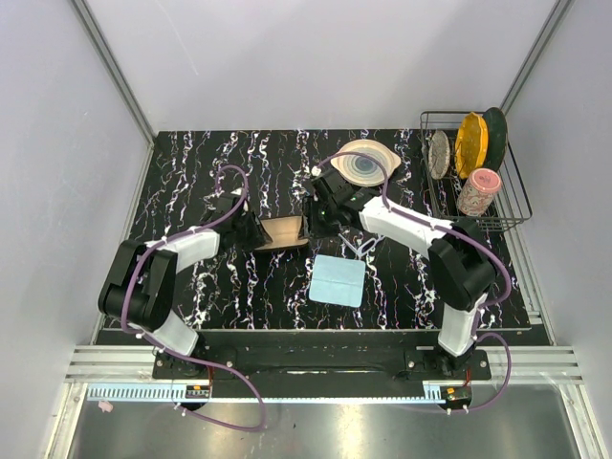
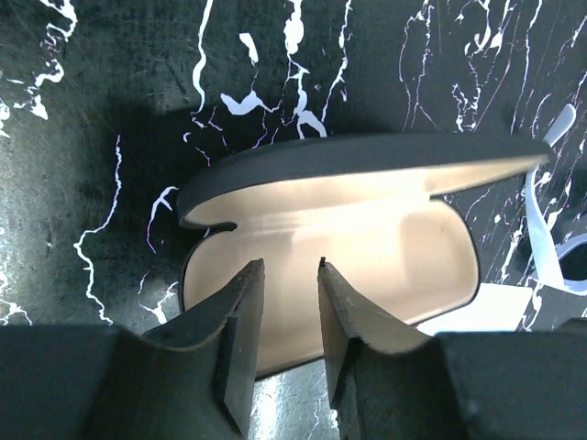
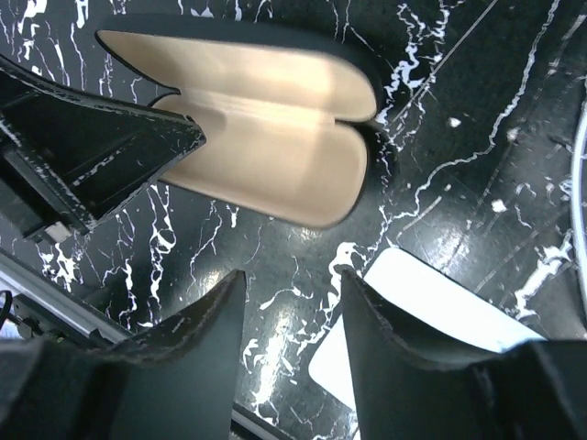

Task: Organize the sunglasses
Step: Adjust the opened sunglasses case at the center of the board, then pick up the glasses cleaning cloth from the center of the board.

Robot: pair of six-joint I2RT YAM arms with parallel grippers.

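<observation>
The black case (image 1: 284, 233) lies open at mid-table, its tan lining (image 2: 348, 238) up and nothing in it. The sunglasses (image 1: 361, 246) are a thin whitish frame on the table right of the case; part of them shows at the right edge of the left wrist view (image 2: 550, 234). My left gripper (image 1: 252, 232) (image 2: 290, 264) hangs over the case's left end, jaws apart, with nothing between them. My right gripper (image 1: 316, 221) (image 3: 293, 273) stands open above bare table by the case's (image 3: 266, 137) right end, beside the light blue cloth (image 1: 338, 279) (image 3: 431, 307).
A patterned plate (image 1: 364, 163) lies behind the right arm. A wire dish rack (image 1: 512, 196) at the back right holds upright plates and a pink cup (image 1: 478, 191). The left arm's gripper (image 3: 92, 137) shows close to the case in the right wrist view.
</observation>
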